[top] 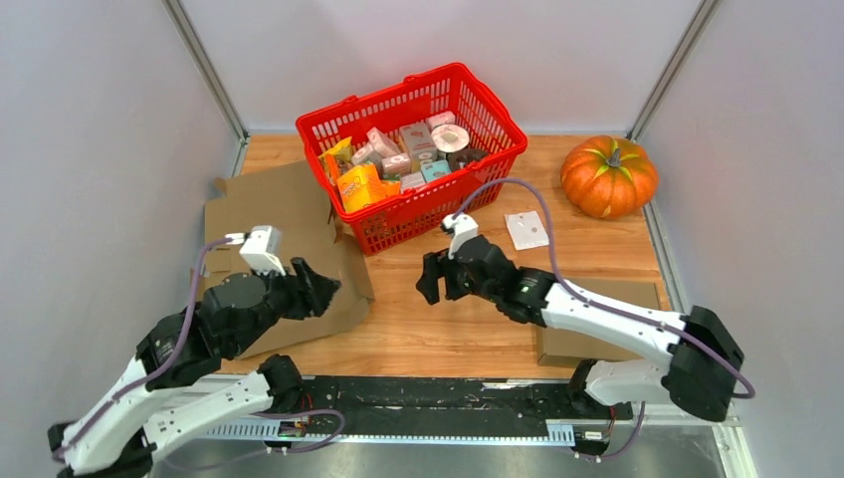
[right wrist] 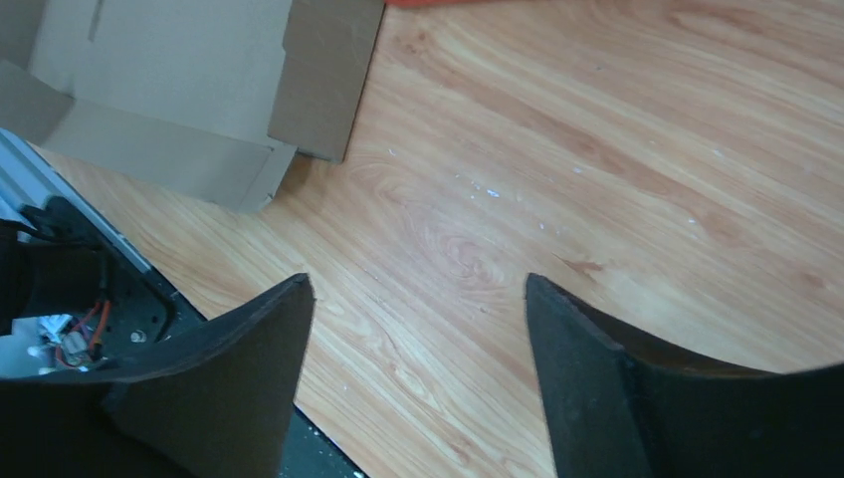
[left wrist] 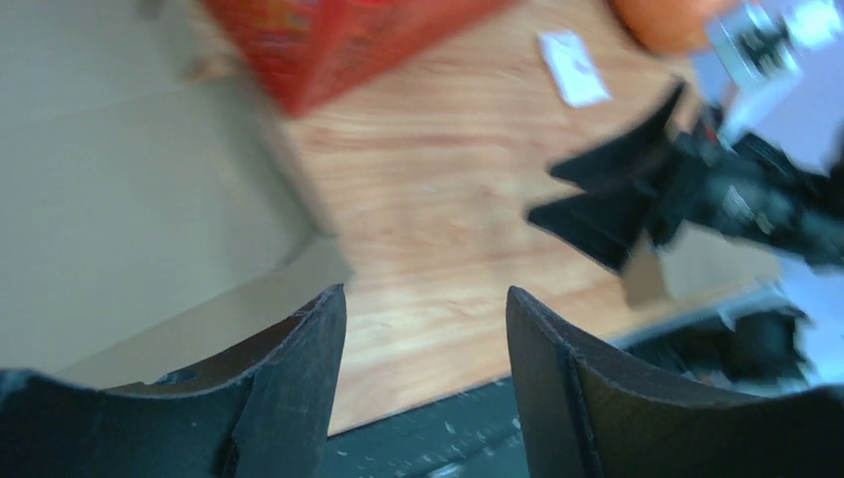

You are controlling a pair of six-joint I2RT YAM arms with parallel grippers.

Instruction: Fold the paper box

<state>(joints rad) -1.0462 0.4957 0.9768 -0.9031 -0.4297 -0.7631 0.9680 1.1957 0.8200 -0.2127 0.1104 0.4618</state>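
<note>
Paper box [top: 267,204] sits open, partly hidden beneath the left gripper [top: 326,292]

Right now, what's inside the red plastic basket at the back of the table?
The red plastic basket holds a heap of small packaged goods: an orange packet, pinkish cartons, a white roll. Whatever lies beneath that top layer is covered.
</note>
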